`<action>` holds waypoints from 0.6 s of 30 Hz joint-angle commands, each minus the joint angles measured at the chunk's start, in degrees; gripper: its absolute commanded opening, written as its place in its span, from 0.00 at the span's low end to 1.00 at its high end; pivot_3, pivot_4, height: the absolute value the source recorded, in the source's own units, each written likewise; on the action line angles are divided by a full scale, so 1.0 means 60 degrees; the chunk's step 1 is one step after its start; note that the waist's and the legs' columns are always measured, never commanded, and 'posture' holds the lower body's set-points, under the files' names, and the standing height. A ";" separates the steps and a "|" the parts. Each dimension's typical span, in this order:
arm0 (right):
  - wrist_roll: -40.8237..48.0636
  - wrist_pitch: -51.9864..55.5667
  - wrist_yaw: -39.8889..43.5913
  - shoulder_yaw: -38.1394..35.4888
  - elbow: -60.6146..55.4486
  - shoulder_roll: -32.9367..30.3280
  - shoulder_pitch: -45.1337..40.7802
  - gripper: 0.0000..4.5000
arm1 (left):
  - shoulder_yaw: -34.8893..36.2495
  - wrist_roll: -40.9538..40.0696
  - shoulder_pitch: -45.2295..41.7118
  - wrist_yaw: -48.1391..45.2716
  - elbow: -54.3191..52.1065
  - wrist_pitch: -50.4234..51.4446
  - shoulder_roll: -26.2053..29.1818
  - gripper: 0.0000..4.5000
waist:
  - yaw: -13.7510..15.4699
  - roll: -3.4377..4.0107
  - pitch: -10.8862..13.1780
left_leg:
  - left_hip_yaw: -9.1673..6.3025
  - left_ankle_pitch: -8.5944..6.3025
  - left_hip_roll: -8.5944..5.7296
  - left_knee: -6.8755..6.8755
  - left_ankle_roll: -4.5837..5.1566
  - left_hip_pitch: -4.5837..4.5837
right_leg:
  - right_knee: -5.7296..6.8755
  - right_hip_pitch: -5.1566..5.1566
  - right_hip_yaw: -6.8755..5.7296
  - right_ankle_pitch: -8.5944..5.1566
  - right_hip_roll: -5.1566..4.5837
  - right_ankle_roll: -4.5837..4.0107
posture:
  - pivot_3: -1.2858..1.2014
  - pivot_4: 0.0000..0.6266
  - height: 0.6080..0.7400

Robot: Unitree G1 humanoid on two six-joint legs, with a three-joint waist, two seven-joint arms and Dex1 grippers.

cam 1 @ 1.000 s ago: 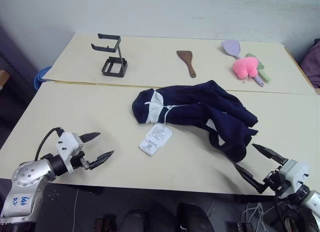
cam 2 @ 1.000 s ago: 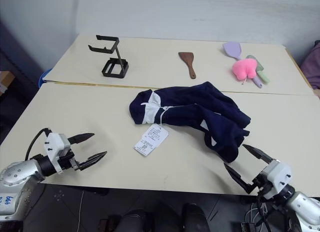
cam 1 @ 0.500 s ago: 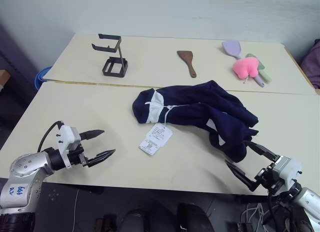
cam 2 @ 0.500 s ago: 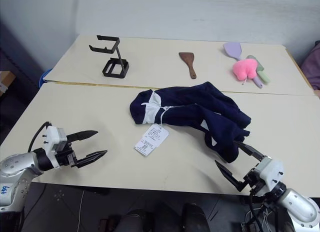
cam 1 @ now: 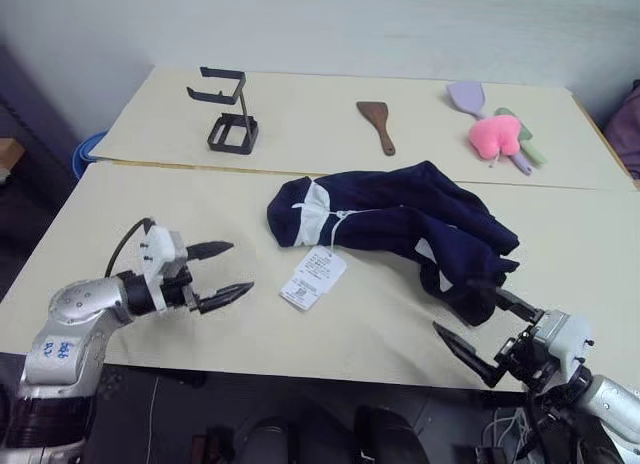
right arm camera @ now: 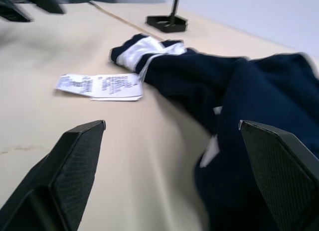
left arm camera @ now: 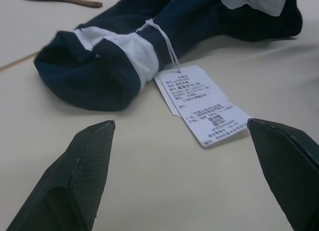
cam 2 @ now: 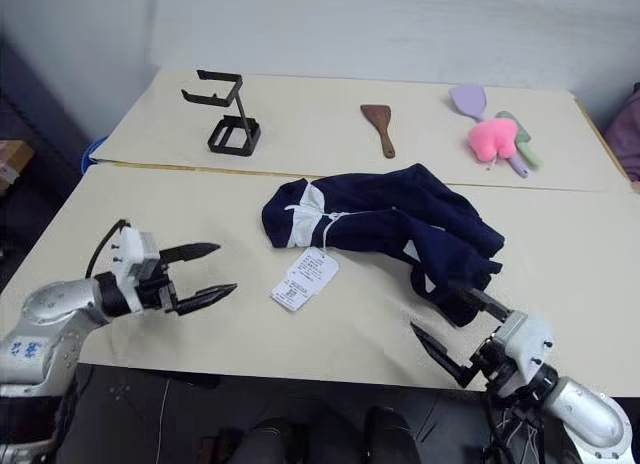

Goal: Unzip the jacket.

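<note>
Over the last second both my arms had closed in on the jacket point(cam 1: 400, 224) — the left fingers point(cam 1: 222, 274) slid from the lower left toward the hang tag point(cam 1: 312, 279), and the right fingers point(cam 1: 488, 327) crept up to the garment's lower-right fold. I judged that as the approach only; the zipper was not yet touched. The jacket lay bunched at mid-frame on the near table point(cam 1: 110, 214), white collar lining facing left. Both sets of fingers were spread wide and held nothing. My left forearm reached in low and roughly level, pointing right; the right pointed up-left from the lower right corner.
</note>
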 commanded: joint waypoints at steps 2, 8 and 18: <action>-0.1382 0.1320 -0.1441 0.0330 -0.0436 -0.0174 -0.0857 1.00 | -0.1505 0.1295 -0.2362 0.0029 0.2084 -0.1168 -0.1043 0.99 | 0.0113 -0.0003 0.0000 | 0.0007 0.0009 -0.0032 0.0008 0.0017 -0.0001 | 0.0001 -0.0010 -0.0013 0.0004 -0.0007 0.0007 | 0.52 0.24 1.00; -0.3182 0.3139 -0.2594 0.1562 -0.0183 -0.0292 -0.2017 1.00 | -0.2983 0.3398 -0.5379 0.0470 0.6413 -0.3669 -0.2502 0.99 | 0.0194 -0.0025 -0.0012 | 0.0018 0.0024 -0.0057 0.0010 0.0040 -0.0049 | 0.0028 -0.0041 -0.0073 0.0014 -0.0002 0.0026 | 0.52 0.24 1.00; -0.4989 0.3276 -0.3351 0.1210 -0.0439 -0.0608 -0.2154 0.34 | -0.3640 0.4589 -0.6048 0.0620 0.8877 -0.5663 -0.3144 0.38 | 0.0184 -0.0042 -0.0003 | 0.0030 0.0032 -0.0059 0.0008 0.0061 -0.0057 | -0.0003 -0.0035 -0.0079 0.0028 -0.0002 0.0053 | 0.52 0.24 1.00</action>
